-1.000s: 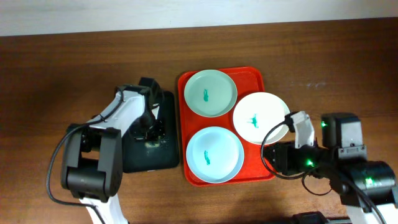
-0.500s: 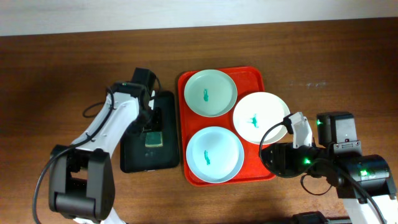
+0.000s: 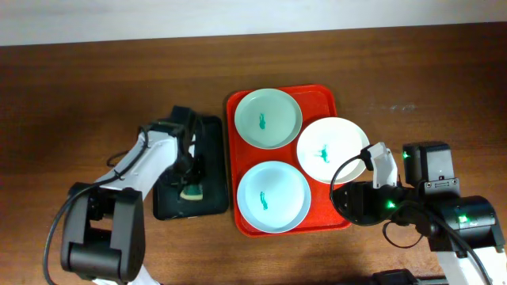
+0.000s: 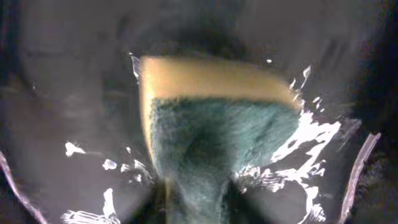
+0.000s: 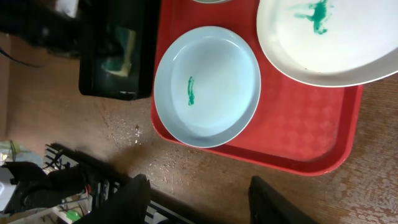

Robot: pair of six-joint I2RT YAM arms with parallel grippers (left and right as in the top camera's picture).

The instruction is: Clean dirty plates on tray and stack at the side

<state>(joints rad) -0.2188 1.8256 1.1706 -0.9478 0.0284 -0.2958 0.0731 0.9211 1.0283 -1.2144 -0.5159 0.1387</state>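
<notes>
While the left gripper (image 3: 189, 180) opens around a sponge (image 4: 211, 143) over a black tray (image 3: 212, 131), right gripper (image 5: 202, 194) spread wide, three smeared plates (image 3: 268, 117) on red tray (image 3: 323, 99).

Plates (image 3: 268, 117) on tray (image 3: 323, 99), sponge (image 3: 191, 190) left

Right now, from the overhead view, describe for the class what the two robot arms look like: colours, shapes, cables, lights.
Left arm: a white link between black joints and a blocky black base, with a black cable looping alongside. Right arm: black boxy housings with small green lights, one white link, and a looping black cable.
</notes>
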